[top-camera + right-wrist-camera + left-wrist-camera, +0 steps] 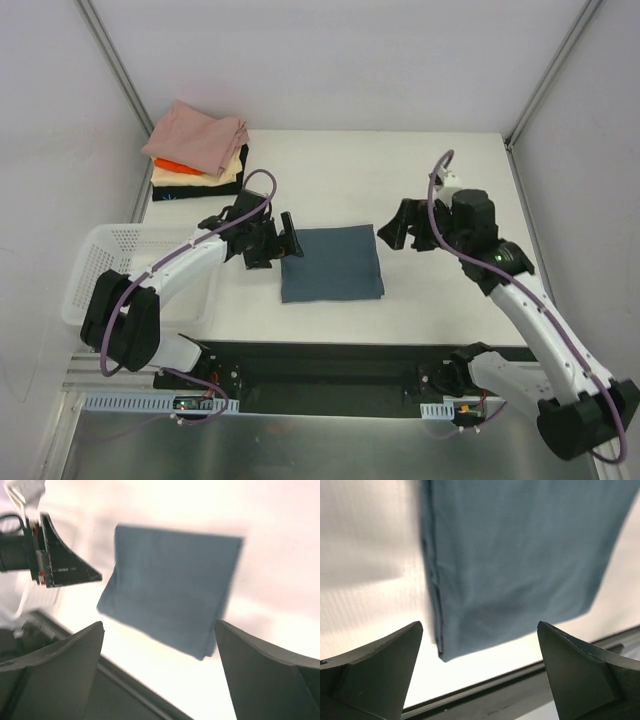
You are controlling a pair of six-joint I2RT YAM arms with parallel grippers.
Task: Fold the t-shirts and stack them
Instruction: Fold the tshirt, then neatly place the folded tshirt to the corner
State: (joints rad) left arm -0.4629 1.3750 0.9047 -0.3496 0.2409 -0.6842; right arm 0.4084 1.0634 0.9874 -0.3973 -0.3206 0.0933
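Top external alone shows stacked t-shirts (197,150); left gripper (279,247) and right gripper (396,229) spread beside blue tee (331,262).

Soft matt cloth is seen in the slate-blue t-shirt (520,555) just ahead of the left pincer (479,627), on a smooth white table (370,595); the fingers (375,680) appear matt dark plastic.

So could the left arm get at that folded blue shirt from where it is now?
Probably yes. The left gripper hangs open right by the left edge of the blue shirt, with nothing between them. The right gripper sits open on the other side, out of the way.
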